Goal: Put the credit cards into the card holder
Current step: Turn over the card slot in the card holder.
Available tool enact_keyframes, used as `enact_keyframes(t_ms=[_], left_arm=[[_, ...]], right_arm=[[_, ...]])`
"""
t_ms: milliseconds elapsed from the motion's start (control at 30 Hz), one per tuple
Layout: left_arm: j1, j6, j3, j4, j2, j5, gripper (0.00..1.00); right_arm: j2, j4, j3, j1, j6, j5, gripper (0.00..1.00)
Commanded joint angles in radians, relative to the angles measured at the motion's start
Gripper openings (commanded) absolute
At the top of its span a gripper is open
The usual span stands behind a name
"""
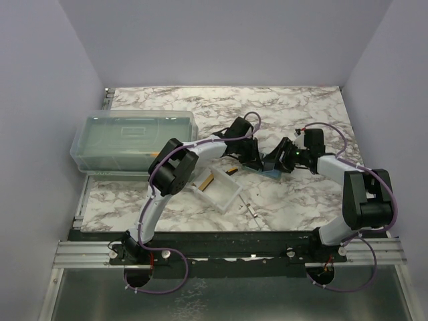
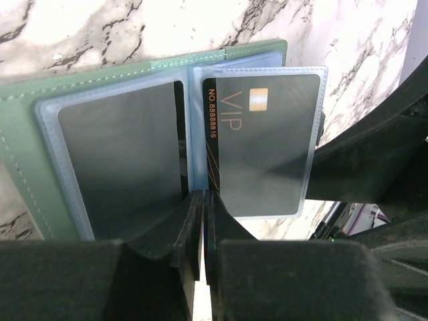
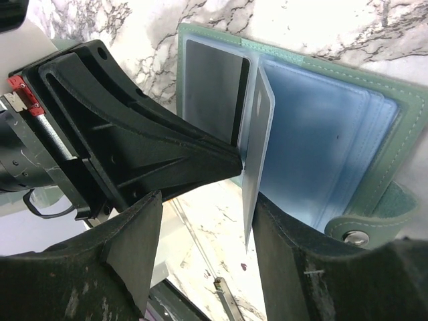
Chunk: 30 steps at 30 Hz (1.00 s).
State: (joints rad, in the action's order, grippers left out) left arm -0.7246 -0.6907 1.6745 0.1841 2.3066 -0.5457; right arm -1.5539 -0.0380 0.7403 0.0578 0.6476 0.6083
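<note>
Left gripper [image 2: 202,204]: we see the jaws nearly closed, pressing at the fold beside the black card [image 2: 267,140], gripping nothing.
Right gripper [image 3: 207,221]: jaws roughly half open, astride the upright clear sleeve [image 3: 257,154], gripping nothing.
Card holder [image 2: 23,154]: lies open on the marble table [image 2: 100,27], between both grippers.
Card print: "VIP", "NO.8888816".

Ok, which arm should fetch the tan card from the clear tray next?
Left, probably: the tray holding the tan card lies just left of the card holder, nearest the left pincer. The right pincer stands open astride a sleeve, farther off.
</note>
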Motion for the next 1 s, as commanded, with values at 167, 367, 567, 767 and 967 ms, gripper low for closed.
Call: enact_keyframes(t_ms=[167, 367, 567, 767, 967], left_arm=[[0.023, 0.014, -0.023, 0.057, -0.124, 0.022, 0.22], [0.027, 0.038, -0.033, 0.119, -0.244, 0.022, 0.32], [0.029, 0.075, -0.104, 0.184, -0.420, 0.042, 0.41], [0.029, 0.080, -0.184, 0.220, -0.562, 0.045, 0.44], [0.028, 0.132, -0.235, 0.296, -0.703, 0.066, 0.52]], right_arm=[[-0.040, 0.029, 0.035, 0.004, -0.014, 0.084, 0.59], [-0.066, 0.057, 0.066, 0.010, -0.011, 0.094, 0.60], [-0.085, 0.056, 0.089, 0.022, -0.010, 0.084, 0.60], [-0.109, 0.051, 0.112, 0.040, -0.023, 0.076, 0.61], [-0.193, 0.059, 0.171, 0.096, -0.024, 0.113, 0.62]])
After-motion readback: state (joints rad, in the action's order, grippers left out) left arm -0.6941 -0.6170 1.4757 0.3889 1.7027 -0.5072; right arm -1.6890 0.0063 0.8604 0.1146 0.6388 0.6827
